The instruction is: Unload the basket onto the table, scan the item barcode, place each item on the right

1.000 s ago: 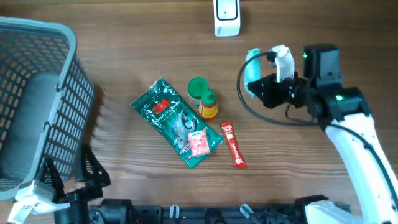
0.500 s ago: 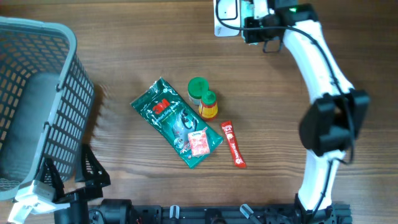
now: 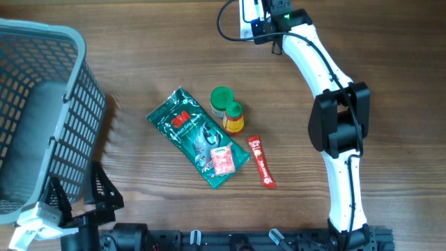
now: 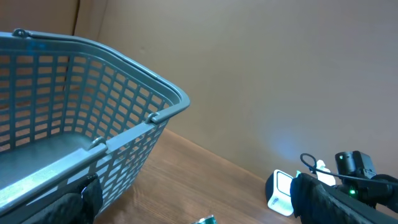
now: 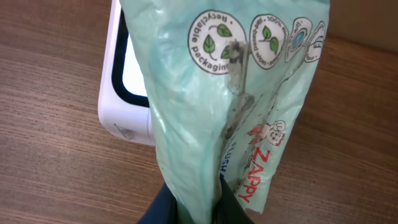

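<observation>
Wooden tabletop (image 3: 139,63), top centre of the overhead: pale green packet (image 5: 236,106) is pinched at its lower end by the right gripper (image 5: 199,208). Its long axis runs straight out from the jaws. White scanner (image 5: 124,81) is partly covered, behind and to the left in the wrist frame. Left gripper (image 4: 193,205) is spread, well apart beside the basket (image 3: 42,104).

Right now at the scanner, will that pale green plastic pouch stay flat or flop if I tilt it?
Probably floppy: the pale green plastic pouch is creased and folded along its seam, pinched only at one end by the right tool. It looks light, likely thin film, so it may sway or curl off the white scanner.
</observation>
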{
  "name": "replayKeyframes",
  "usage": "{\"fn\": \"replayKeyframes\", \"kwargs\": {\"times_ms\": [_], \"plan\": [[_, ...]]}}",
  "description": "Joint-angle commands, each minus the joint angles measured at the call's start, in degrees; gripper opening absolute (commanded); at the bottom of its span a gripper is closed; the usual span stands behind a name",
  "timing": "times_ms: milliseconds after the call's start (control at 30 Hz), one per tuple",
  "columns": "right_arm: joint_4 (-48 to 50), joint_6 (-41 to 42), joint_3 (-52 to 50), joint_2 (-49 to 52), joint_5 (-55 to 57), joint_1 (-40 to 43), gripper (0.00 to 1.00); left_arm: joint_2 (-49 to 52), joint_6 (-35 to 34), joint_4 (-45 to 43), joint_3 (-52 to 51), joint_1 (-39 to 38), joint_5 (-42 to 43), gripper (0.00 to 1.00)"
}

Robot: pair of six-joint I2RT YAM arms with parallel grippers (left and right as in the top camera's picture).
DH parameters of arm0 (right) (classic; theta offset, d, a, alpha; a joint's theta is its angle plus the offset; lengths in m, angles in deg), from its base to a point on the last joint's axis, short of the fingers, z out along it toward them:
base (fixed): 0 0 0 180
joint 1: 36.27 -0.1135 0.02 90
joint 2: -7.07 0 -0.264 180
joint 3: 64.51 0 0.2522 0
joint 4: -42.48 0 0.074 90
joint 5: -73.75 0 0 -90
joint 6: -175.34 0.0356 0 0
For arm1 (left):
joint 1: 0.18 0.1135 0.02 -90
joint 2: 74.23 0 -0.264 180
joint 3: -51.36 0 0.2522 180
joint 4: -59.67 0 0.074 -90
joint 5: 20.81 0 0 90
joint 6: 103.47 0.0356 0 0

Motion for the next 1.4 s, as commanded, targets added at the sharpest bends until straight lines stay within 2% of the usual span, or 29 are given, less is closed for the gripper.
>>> {"fn": "replayKeyframes", "kwargs": {"times_ms": [0,67,200,367,433,600,767,800,867,967,1000,1033,1067,1133,1167,1200,1367], "plan": [[0.3,-1.0,2.0,1.3,0.2,-0.3,0.04,-0.5,-0.2,-0.1,-0.1,-0.3,-0.5,1.00],[-1.9,0.9,2.8,1.0,-0.2,-0.3,0.04,-0.5,-0.3,-0.1,-0.1,-0.3,-0.5,1.00],[-13.8,5.9,5.6,-3.7,3.9,2.4,0.04,-0.5,-0.2,-0.1,-0.1,-0.3,-0.5,1.00],[-27.3,14.9,5.6,-8.5,10.9,12.8,0.04,-0.5,-0.3,-0.1,-0.1,-0.3,-0.5,1.00],[-31.3,16.6,4.5,-8.5,11.0,20.8,0.04,-0.5,-0.3,-0.1,-0.1,-0.3,-0.5,1.00],[-33.3,18.6,3.5,-8.2,11.2,35.5,0.05,-0.5,-0.3,-0.1,-0.1,-0.3,-0.5,1.00],[-28.1,19.1,-7.8,-7.9,11.9,46.5,0.05,-0.5,-0.3,-0.1,-0.1,-0.3,-0.5,1.00],[-27.0,21.0,-10.4,-7.9,15.0,48.9,0.04,-0.5,-0.2,-0.1,-0.1,-0.3,-0.5,1.00],[-26.7,23.0,-11.8,-7.9,17.6,53.1,0.04,-0.5,-0.3,-0.1,-0.1,-0.3,-0.5,1.00],[-25.9,22.9,-11.8,-8.0,13.7,60.4,0.05,-0.5,-0.3,-0.1,-0.1,-0.3,-0.5,1.00],[-25.9,22.9,-11.8,-8.0,12.3,62.0,0.10,-0.5,-0.3,-0.1,-0.1,-0.3,-0.5,1.00],[-26.1,22.9,-11.8,-8.1,10.9,63.4,0.29,-0.5,-0.3,-0.1,-0.1,-0.3,-0.5,1.00],[-26.4,22.9,-11.8,-8.2,8.7,64.5,0.63,-0.5,-0.3,-0.1,-0.1,-0.3,-0.5,1.00],[-27.0,22.9,-11.8,-9.0,5.4,65.2,0.79,-0.5,-0.2,-0.1,-0.1,-0.3,-0.5,1.00],[-27.2,22.9,-11.8,-10.3,3.5,65.1,0.94,-0.5,-0.3,-0.1,-0.1,-0.3,-0.5,1.00],[-27.2,22.9,-11.8,-12.2,1.2,64.6,1.00,-0.5,-0.2,-0.1,-0.1,-0.3,-0.5,1.00],[-29.3,23.0,-11.8,-25.2,-8.1,57.7,1.00,-0.5,-0.3,-0.1,-0.1,-0.3,-0.5,1.00]]}}
